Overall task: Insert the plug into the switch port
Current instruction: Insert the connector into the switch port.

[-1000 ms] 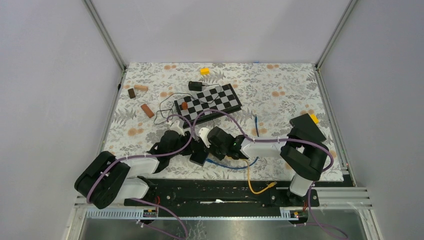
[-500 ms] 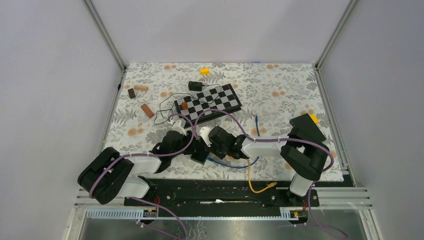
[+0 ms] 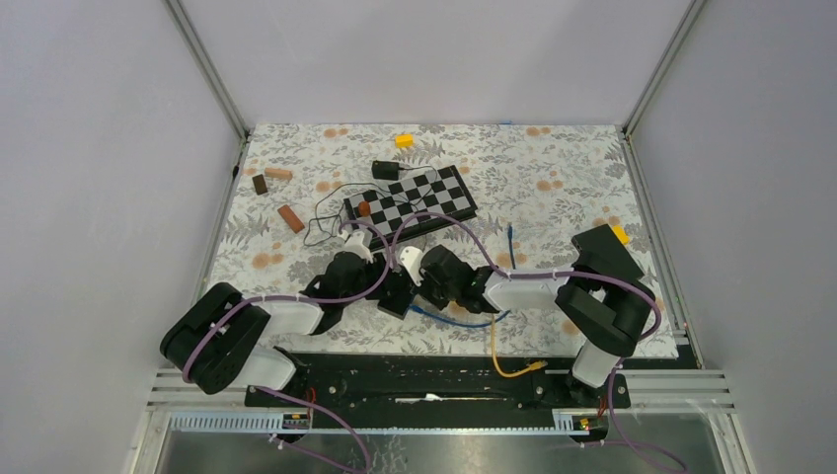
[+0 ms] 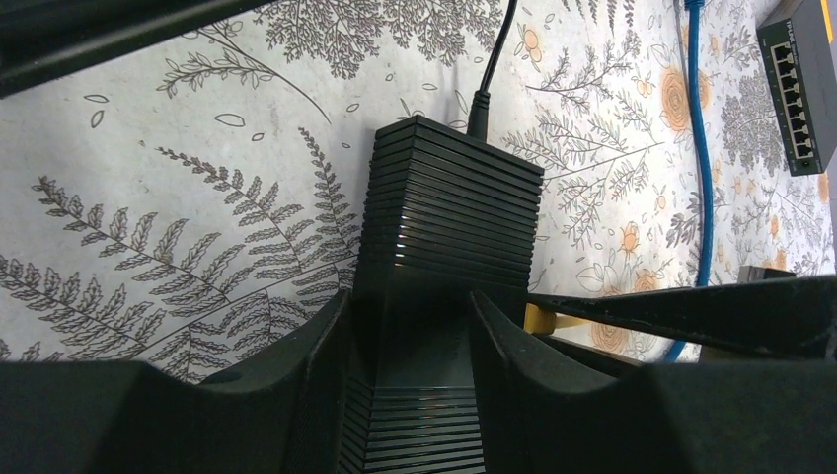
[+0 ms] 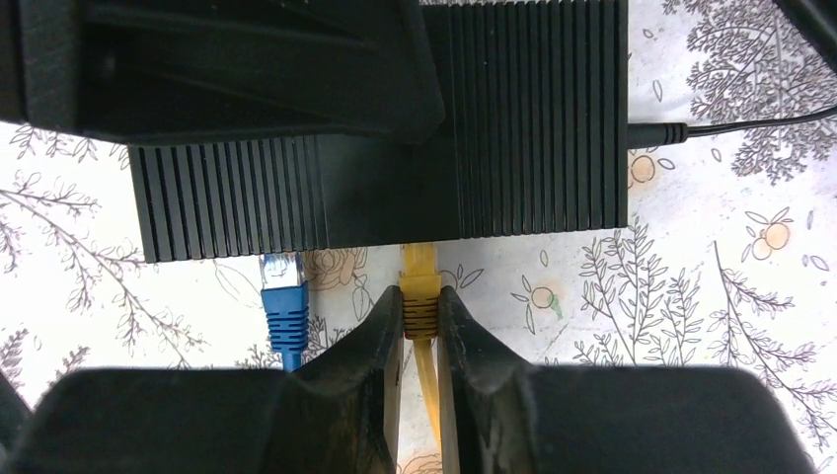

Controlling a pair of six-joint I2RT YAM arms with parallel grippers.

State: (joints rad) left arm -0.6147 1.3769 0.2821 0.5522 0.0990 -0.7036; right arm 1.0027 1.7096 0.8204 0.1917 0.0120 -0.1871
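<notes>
The black ribbed switch (image 3: 395, 294) lies near the table's front, with a black power lead in its far end (image 4: 481, 99). My left gripper (image 4: 407, 316) is shut on the switch (image 4: 449, 202), one finger on each side. My right gripper (image 5: 419, 306) is shut on the yellow plug (image 5: 418, 288). The plug's tip meets the switch's port face (image 5: 533, 118); how deep it sits is hidden. A blue plug (image 5: 282, 301) sits in a port to its left. In the top view the two grippers, left (image 3: 380, 281) and right (image 3: 422, 279), meet at the switch.
A chessboard (image 3: 411, 200) with a black adapter (image 3: 385, 170) and thin wires lies behind. A second switch (image 4: 801, 79) lies at the right. Wooden blocks (image 3: 289, 218) and a yellow block (image 3: 404, 140) lie further back. The blue cable (image 3: 454, 321) curves right and then back, and the yellow cable (image 3: 503, 360) trails towards the front edge.
Both grippers and the switch have shifted a little away from the front edge. The right wrist has also moved a little to the right.
</notes>
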